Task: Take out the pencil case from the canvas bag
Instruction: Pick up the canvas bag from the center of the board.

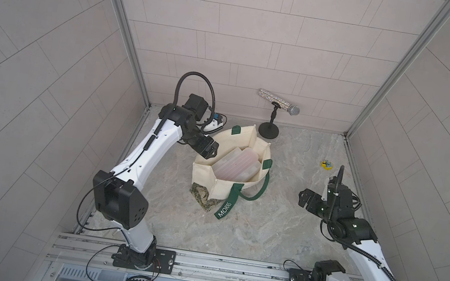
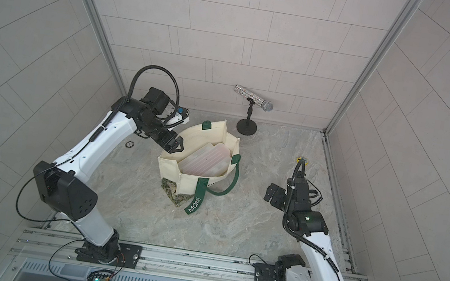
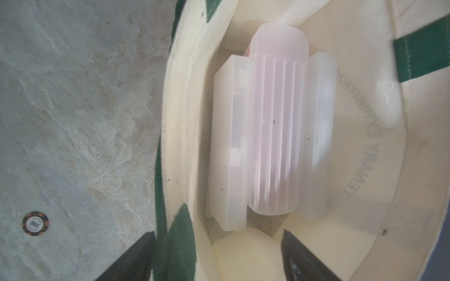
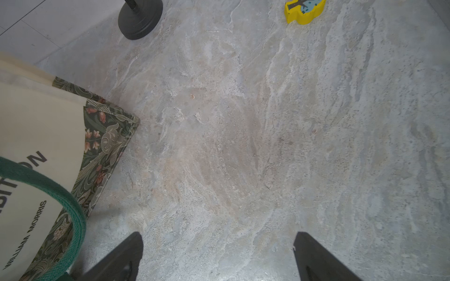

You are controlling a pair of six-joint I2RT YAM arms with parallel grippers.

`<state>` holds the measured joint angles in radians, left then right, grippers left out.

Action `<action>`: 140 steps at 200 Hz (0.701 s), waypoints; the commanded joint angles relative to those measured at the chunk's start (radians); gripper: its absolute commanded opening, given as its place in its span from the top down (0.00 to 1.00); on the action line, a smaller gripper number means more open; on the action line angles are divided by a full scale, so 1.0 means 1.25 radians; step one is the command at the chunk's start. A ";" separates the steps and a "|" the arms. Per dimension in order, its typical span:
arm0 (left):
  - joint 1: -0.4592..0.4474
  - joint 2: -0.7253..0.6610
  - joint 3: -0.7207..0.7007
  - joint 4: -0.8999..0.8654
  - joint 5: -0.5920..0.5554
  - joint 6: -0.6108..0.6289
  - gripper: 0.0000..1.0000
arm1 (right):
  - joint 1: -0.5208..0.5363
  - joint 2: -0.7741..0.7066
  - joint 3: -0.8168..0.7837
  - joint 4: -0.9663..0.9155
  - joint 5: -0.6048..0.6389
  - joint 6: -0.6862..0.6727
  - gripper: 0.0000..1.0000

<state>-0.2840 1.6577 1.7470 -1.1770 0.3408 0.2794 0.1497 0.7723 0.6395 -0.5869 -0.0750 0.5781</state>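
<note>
The cream canvas bag [image 1: 205, 179] [image 2: 170, 169] stands open-topped in the middle of the table, green handles hanging down its sides. Inside lies the pencil case [image 1: 236, 164] [image 2: 205, 159] [image 3: 275, 131], translucent pink with ribs, flanked by two whitish translucent boxes. My left gripper [image 1: 210, 149] [image 2: 177, 146] [image 3: 218, 233] is open at the bag's left rim [image 3: 175, 146]. One finger is outside the wall, the other inside, and the case lies beyond the tips. My right gripper [image 1: 304, 198] [image 2: 270, 191] [image 4: 219, 234] hangs open over bare table to the right of the bag [image 4: 36, 121], holding nothing.
A glittery microphone [image 1: 280, 103] rests on a black stand [image 1: 269, 130] just behind the bag. A yellow toy [image 1: 326, 165] [image 4: 305, 11] lies at the back right. A poker chip [image 2: 129, 144] [image 3: 35, 223] lies left of the bag. Walls enclose three sides.
</note>
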 commanded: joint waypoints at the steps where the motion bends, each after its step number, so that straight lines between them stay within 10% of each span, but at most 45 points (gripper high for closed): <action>1: -0.006 0.022 -0.011 -0.014 -0.055 0.028 0.22 | 0.003 -0.013 -0.008 0.001 0.005 -0.001 0.00; 71: -0.013 0.059 -0.002 -0.009 -0.100 0.026 0.49 | 0.003 -0.014 -0.007 0.019 -0.016 -0.011 0.00; 114: -0.013 0.088 0.038 0.005 -0.090 -0.013 1.00 | 0.019 -0.028 0.016 0.078 -0.085 -0.025 0.00; 140: -0.013 0.104 0.060 0.003 -0.070 -0.027 1.00 | 0.058 -0.009 0.082 0.094 -0.084 -0.029 0.00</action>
<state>-0.2947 1.7672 1.7775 -1.1816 0.2245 0.2691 0.1825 0.7536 0.6609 -0.5247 -0.1642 0.5575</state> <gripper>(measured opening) 0.074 0.995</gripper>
